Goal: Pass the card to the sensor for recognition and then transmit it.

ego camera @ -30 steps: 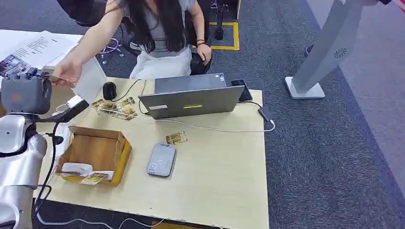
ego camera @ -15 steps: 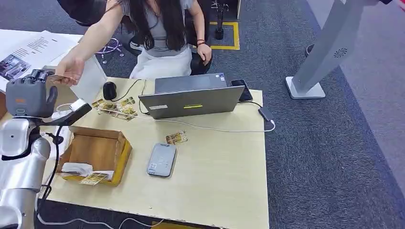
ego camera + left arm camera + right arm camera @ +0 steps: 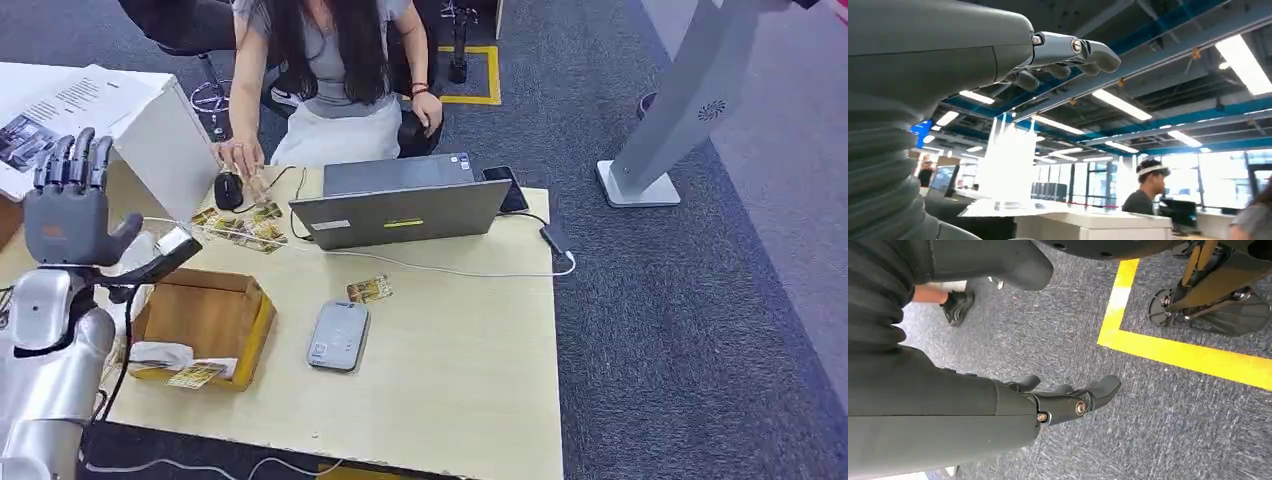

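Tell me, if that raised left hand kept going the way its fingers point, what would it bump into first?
Probably nothing nearby. The left hand is held upright with its fingers pointing up, and its wrist view shows just open air up to the ceiling lights far overhead. Depth is hard to judge.

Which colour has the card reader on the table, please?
The card reader is light grey, with a small label at one corner; the head view shows it best.

Nothing here can truly be read. The white sheet [image 3: 70,100] at about ten o'clock of the table [image 3: 450,380] carries lines of print and a photo, all too small to make out. The grey sensor pad [image 3: 338,335] bears a small label, and the laptop [image 3: 400,212] a sticker, both blurred.
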Robot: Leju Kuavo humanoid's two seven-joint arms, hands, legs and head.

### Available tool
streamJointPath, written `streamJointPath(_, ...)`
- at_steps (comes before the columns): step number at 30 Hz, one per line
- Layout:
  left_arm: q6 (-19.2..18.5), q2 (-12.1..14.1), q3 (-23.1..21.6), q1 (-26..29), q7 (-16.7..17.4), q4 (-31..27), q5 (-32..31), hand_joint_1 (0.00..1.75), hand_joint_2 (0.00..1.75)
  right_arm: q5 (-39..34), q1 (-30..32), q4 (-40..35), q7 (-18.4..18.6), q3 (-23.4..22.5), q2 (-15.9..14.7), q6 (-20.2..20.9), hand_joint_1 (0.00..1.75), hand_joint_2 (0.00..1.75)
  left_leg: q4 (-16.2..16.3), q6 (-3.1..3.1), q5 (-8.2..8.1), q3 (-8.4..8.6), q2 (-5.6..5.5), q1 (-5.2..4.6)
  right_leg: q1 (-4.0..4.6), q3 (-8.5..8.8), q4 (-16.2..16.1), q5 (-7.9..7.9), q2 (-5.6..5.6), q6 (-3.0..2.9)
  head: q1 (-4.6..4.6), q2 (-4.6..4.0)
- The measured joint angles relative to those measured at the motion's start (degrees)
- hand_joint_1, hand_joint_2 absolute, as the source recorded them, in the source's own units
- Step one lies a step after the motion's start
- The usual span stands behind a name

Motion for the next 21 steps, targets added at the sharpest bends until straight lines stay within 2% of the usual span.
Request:
streamJointPath(3, -0.1, -1.1, 0.0, 3.6, 0.3, -3.9, 0.0, 0.00, 1.75, -0.3, 0.1, 0.0, 0.0, 0.0, 0.0, -0.2, 0.00, 1.75, 0.0, 0.03, -0.02, -0.06, -0.03, 0.01, 0.01, -0.04, 0.0, -0.01, -0.04, 0.01, 0.02, 0.00)
streamJointPath(8, -0.3, -1.6, 0.0, 5.3, 0.3, -7.4, -0.1, 0.00, 1.75, -0.4, 0.2, 0.0, 0.0, 0.0, 0.0, -0.6, 0.00, 1.75, 0.0, 0.03, -0.01, -0.07, -0.06, 0.01, 0.01, -0.03, 0.0, 0.00, -0.07, 0.01, 0.02, 0.00)
streamJointPath(21, -0.3, -1.7, 0.0, 6.0, 0.2, -8.3, 0.0, 0.00, 1.75, -0.5, 0.2, 0.0, 0.0, 0.0, 0.0, -0.5, 0.00, 1.75, 0.0, 0.02, 0.00, -0.06, -0.06, 0.01, 0.01, -0.01, 0.0, 0.02, -0.06, 0.01, 0.02, 0.00)
